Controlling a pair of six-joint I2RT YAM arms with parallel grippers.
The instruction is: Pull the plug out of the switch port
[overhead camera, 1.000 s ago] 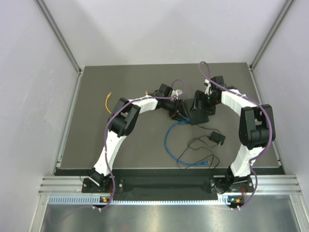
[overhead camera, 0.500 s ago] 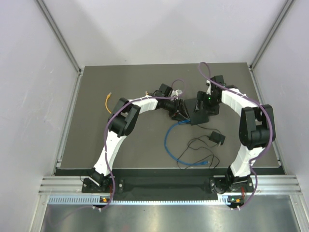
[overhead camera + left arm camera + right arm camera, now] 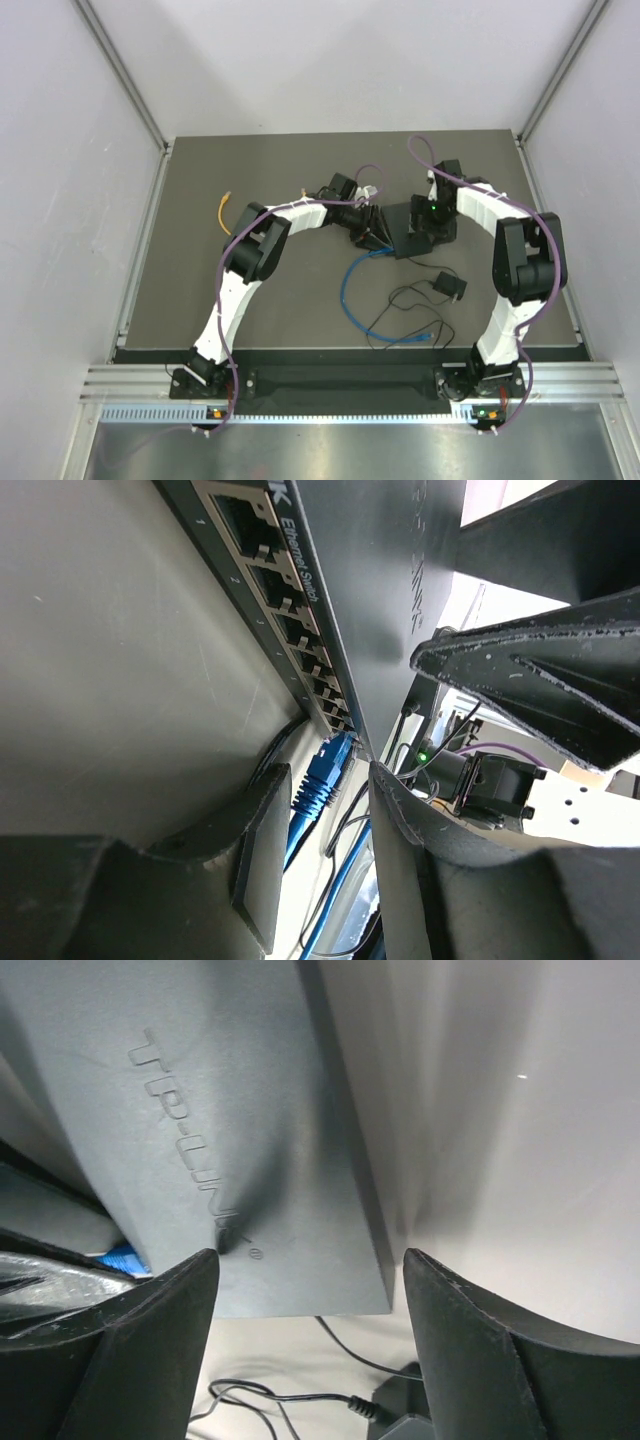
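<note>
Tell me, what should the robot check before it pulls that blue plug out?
1. Blue plug seated in the Ethernet switch: ok.
2. Left hand straddles the plug: ok.
3. Left hand closed on the plug: not ok, gaps show on both sides.
4. Right hand straddles the switch: not ok, one finger is over its top.
5. Right hand clamping the switch: not ok, gap beside one finger.
6. Blue cable lies slack: ok.

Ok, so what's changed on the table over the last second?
The right tool has eased a little right and now has one jaw over the top of the black switch, jaws apart, not clamped. The left tool has stayed around the blue plug at the port. Switch and plug have not visibly shifted.
</note>
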